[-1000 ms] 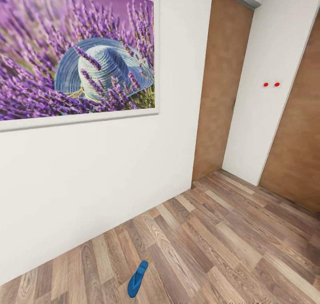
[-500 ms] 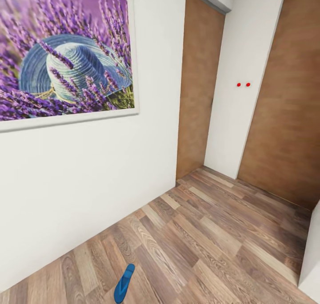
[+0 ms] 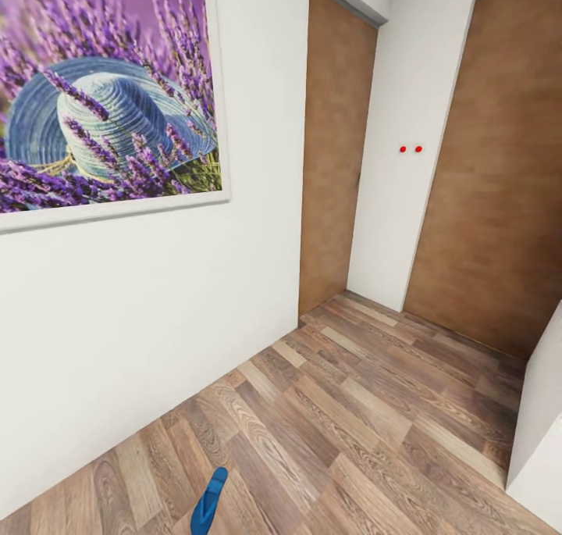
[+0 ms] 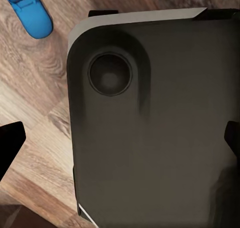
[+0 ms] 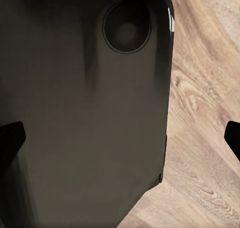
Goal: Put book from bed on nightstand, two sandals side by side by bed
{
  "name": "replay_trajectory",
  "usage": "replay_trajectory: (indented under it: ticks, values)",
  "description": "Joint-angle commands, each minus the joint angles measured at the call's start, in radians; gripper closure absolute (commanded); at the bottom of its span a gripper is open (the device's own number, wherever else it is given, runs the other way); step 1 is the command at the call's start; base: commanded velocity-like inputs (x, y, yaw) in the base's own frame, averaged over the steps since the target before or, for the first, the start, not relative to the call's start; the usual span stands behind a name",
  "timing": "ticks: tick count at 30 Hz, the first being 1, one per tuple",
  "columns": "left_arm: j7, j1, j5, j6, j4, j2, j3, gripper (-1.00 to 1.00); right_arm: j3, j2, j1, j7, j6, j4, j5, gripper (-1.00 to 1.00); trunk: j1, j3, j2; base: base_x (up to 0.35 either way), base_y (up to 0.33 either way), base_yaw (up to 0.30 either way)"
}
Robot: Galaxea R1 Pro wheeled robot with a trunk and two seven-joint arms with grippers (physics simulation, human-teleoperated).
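One bright blue sandal [image 3: 209, 502] lies flat on the wood-plank floor near the white wall, at the lower edge of the head view. The left wrist view catches the same sandal [image 4: 30, 10] on the floor just beyond the robot's dark base [image 4: 150, 118]. My left gripper [image 4: 120, 143] hangs over that base, open, its dark fingertips [image 4: 10, 148] far apart with nothing between them. My right gripper [image 5: 120, 140] is also open and empty above the base [image 5: 85, 113]. The book, the bed and the nightstand are out of view.
A white wall with a large framed lavender picture [image 3: 101, 105] runs along the left. Two brown doors [image 3: 336, 152] [image 3: 499, 191] flank a white pillar with two red dots [image 3: 410, 149]. A white corner [image 3: 538, 433] juts in at the lower right.
The whole head view has swung to the right, so the picture, doors and sandal sit further left in it. The sandal itself lies where it was.
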Motion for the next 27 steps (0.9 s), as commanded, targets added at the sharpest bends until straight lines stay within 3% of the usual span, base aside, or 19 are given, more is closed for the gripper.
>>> replay_trajectory:
  ticks: [1,27]
  values:
    - [0.000,0.000,-0.001,-0.002,0.000,0.000,0.000,-1.00,0.000,0.000,0.000,-0.001,0.000,0.000,0.000,-1.00,0.000,-0.001,0.000,0.000,0.000,-0.012]
    - [0.000,0.000,-0.001,-0.002,-0.002,0.000,0.000,-1.00,0.000,0.000,0.000,-0.001,0.000,0.000,0.000,-1.00,0.000,-0.001,0.000,0.118,-0.048,-0.002]
